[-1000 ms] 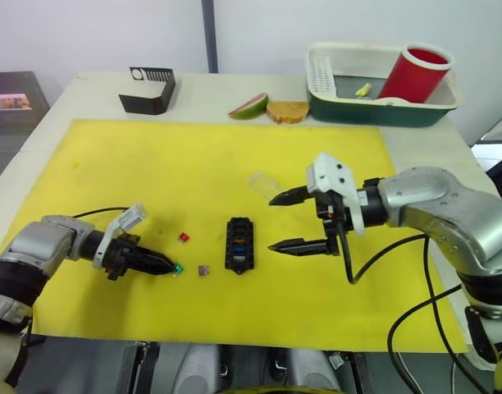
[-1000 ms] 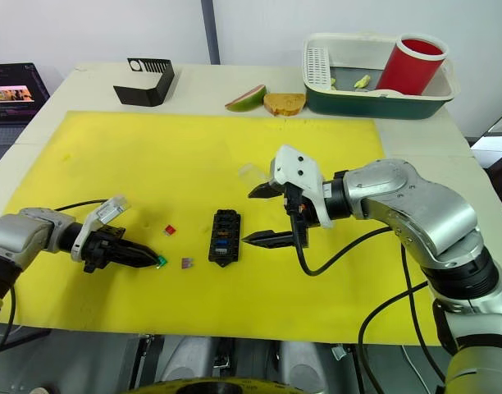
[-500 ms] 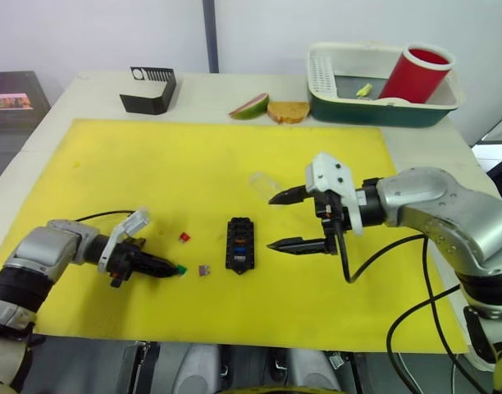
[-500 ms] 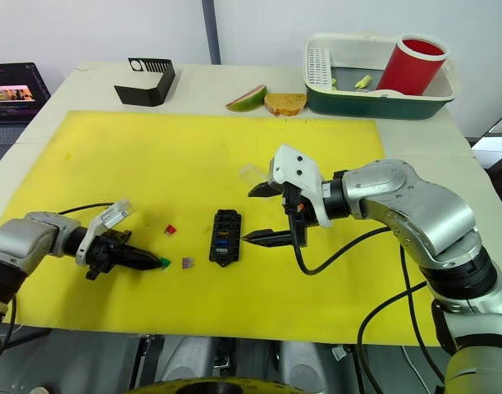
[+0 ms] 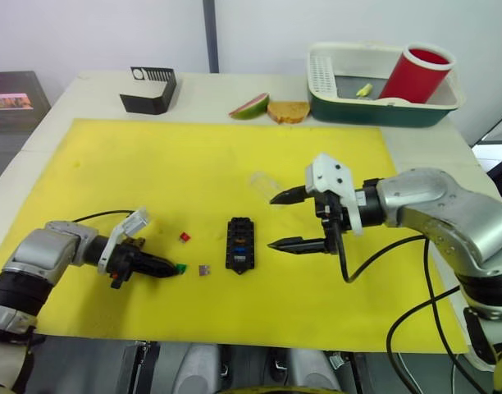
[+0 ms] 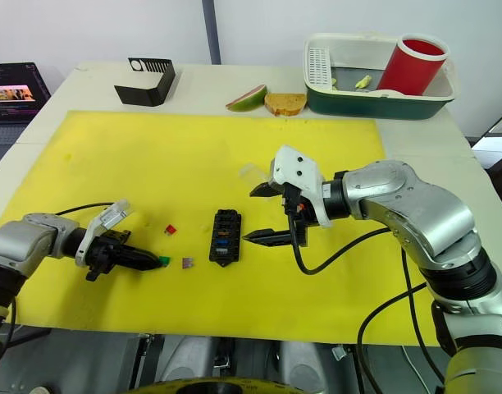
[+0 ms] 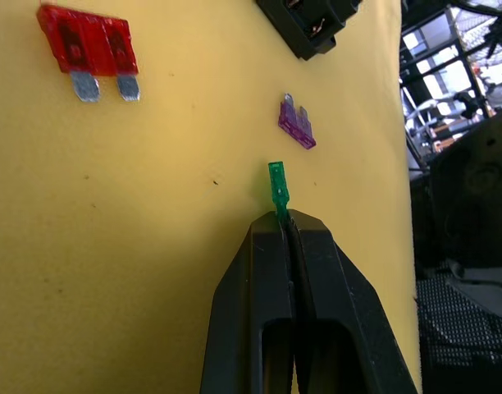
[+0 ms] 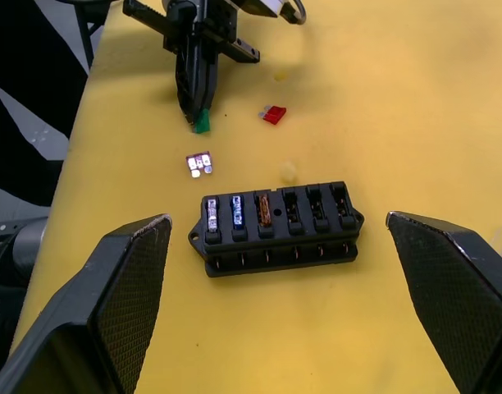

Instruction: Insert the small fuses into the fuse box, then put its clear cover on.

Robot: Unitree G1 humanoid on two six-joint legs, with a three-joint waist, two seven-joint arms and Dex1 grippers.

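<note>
Head views: on the yellow mat (image 5: pixel 193 164) the fuse box (image 5: pixel 239 244) lies near the front centre, with the left gripper (image 5: pixel 171 268) low at its left, its fingers pressed together on the green fuse (image 5: pixel 180 267); the red fuse (image 5: pixel 184 237) and the purple fuse (image 5: pixel 203 269) lie loose between that gripper and the box. The right gripper (image 5: pixel 282 221) hovers just to the right of the box with its fingers wide apart, holding nothing. The clear cover (image 5: pixel 260 184) shows faintly on the mat behind the box, well apart from it. Beyond the mat stand a black slotted stand (image 5: pixel 148 89), a fruit slice (image 5: pixel 249 106), a slice of bread (image 5: pixel 287 111) and a green tray (image 5: pixel 382 103) with a red cup (image 5: pixel 413 73). Left wrist view: the closed fingertips (image 7: pixel 288 234) pinch the green fuse by one end, the rest projecting forward; the purple fuse lies just ahead and the red one further off to the side. Right wrist view: the fuse box shows six slots in its top row, of which three at one end appear filled and three empty. Judged progress: about half of the fuses are seated; the green one is in hand but not yet at the box, the red and purple remain on the mat, and the cover is not yet fitted.
</note>
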